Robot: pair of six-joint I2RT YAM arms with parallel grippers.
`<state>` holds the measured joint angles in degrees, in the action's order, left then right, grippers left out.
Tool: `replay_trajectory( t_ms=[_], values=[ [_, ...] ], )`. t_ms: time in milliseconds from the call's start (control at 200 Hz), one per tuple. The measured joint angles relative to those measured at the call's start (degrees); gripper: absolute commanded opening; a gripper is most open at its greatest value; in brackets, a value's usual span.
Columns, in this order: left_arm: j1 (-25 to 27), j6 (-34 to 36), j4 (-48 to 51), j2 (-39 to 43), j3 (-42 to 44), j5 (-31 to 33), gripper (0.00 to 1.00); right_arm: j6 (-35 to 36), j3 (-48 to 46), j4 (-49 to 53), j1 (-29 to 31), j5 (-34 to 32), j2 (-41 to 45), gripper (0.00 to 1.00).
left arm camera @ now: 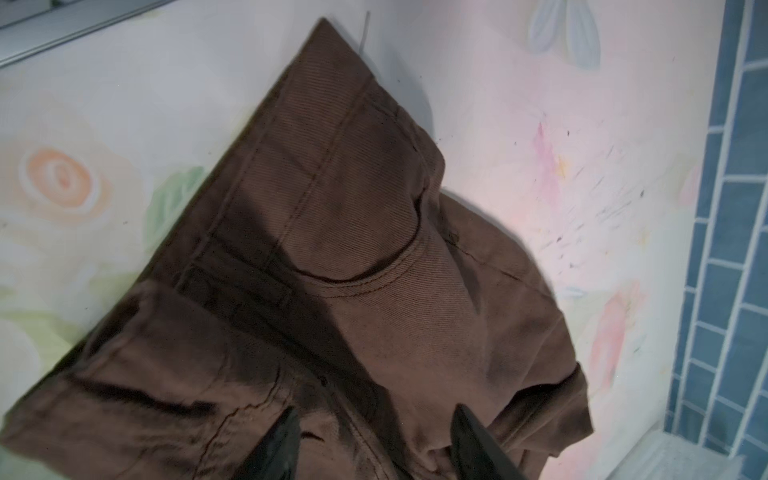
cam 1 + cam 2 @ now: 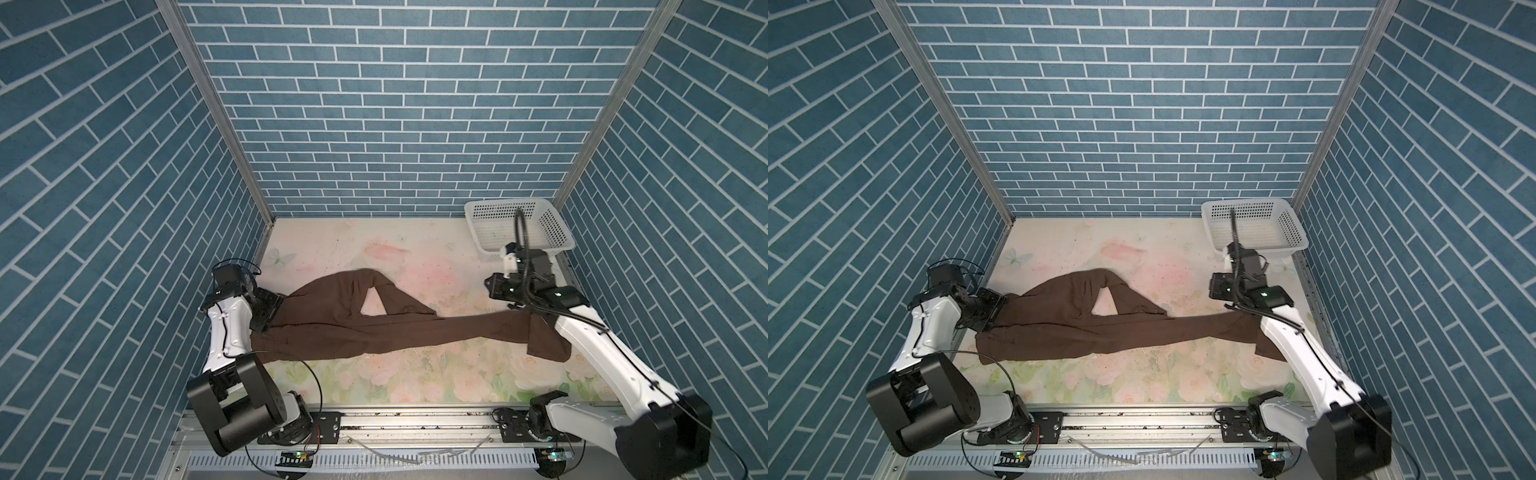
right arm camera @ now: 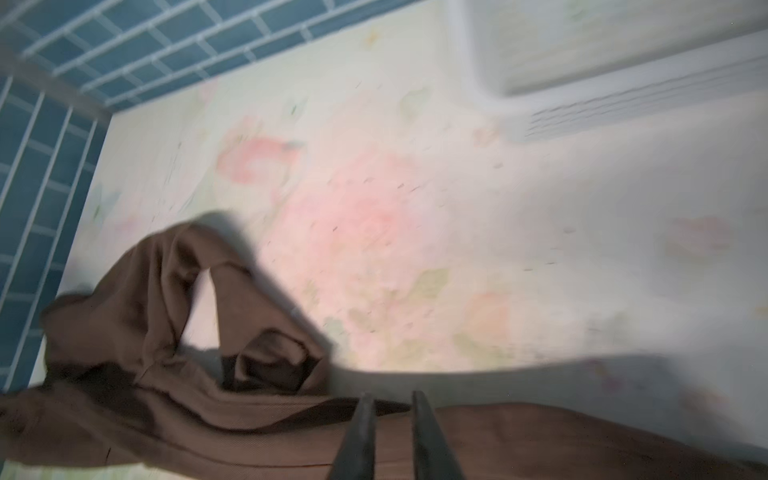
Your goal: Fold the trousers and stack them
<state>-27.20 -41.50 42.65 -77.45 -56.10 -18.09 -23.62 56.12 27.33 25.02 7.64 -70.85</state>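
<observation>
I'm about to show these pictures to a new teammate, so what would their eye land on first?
The dark brown trousers stand out first, stretched across nearly the whole width of the floral table, with one leg looped back on itself near the middle. Next comes the white basket in the far right corner, then the blue brick-pattern walls closing in three sides.

One pair of brown trousers (image 2: 332,332) and one white perforated basket (image 2: 486,232) are counted. Two robot arms are counted, a left arm (image 2: 226,332) and a right arm (image 2: 602,349).
</observation>
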Motion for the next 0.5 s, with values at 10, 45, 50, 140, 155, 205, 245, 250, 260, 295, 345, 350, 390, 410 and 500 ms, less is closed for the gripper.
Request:
replay_trajectory(
  t_ms=[10, 45, 50, 140, 155, 205, 245, 250, 260, 295, 345, 350, 390, 410, 500],
  values=[
    [0.22, 0.13, -0.07, -0.46, -0.28, 0.02, 0.69, -0.02, 0.63, -0.13, 1.20, 0.17, -1.81, 0.55],
    [0.76, -0.02, -0.39, -1.97, -1.38, 0.02, 0.71, 0.72, 2.56, 0.04, 3.78, 0.31, -5.31, 0.52],
    [0.83, -0.02, -0.46, -2.19, -1.51, 0.02, 0.71, 0.79, 2.75, 0.07, 4.07, 0.35, -5.70, 0.52],
    [1.92, 0.07, -1.42, -6.36, -4.57, -0.02, 0.75, 2.47, 8.41, -0.81, 9.60, 0.42, -14.80, 0.51],
    [2.08, 0.13, -1.53, -6.97, -4.98, 0.00, 0.76, 2.67, 9.44, -1.07, 10.47, 0.72, -16.39, 0.51],
    [2.47, 0.35, -1.90, -8.83, -6.05, -0.07, 0.76, 2.69, 11.91, -1.90, 12.31, 1.64, -20.70, 0.54],
    [2.69, 0.70, -2.27, -10.21, -6.58, -0.17, 0.76, 2.84, 13.73, -2.40, 13.42, 2.84, -23.80, 0.56],
    [2.71, 0.74, -2.27, -10.32, -6.60, -0.17, 0.76, 2.86, 13.88, -2.40, 13.53, 2.99, -24.09, 0.56],
    [2.73, 0.87, -2.29, -10.51, -6.67, -0.17, 0.76, 2.99, 14.51, -2.38, 13.75, 3.15, -24.92, 0.56],
    [2.84, 1.22, -2.45, -11.32, -6.69, -0.17, 0.76, 3.02, 16.26, -2.40, 14.34, 4.22, -27.56, 0.57],
    [2.86, 1.68, -2.43, -12.33, -6.69, -0.17, 0.75, 2.99, 19.26, -2.27, 14.99, 5.62, -31.61, 0.59],
    [2.86, 1.73, -2.43, -12.39, -6.69, -0.17, 0.75, 3.02, 19.47, -2.23, 15.04, 5.73, -31.87, 0.59],
    [2.86, 2.21, -2.43, -13.14, -6.69, -0.13, 0.74, 3.15, 21.59, -2.05, 15.41, 6.43, -34.49, 0.60],
    [2.86, 2.47, -2.47, -13.40, -6.69, -0.13, 0.74, 3.13, 22.45, -1.97, 15.58, 6.73, -35.58, 0.60],
    [2.86, 3.37, -2.93, -14.16, -6.34, -0.07, 0.74, 3.17, 26.16, -1.40, 16.35, 7.69, -39.95, 0.60]
  ],
)
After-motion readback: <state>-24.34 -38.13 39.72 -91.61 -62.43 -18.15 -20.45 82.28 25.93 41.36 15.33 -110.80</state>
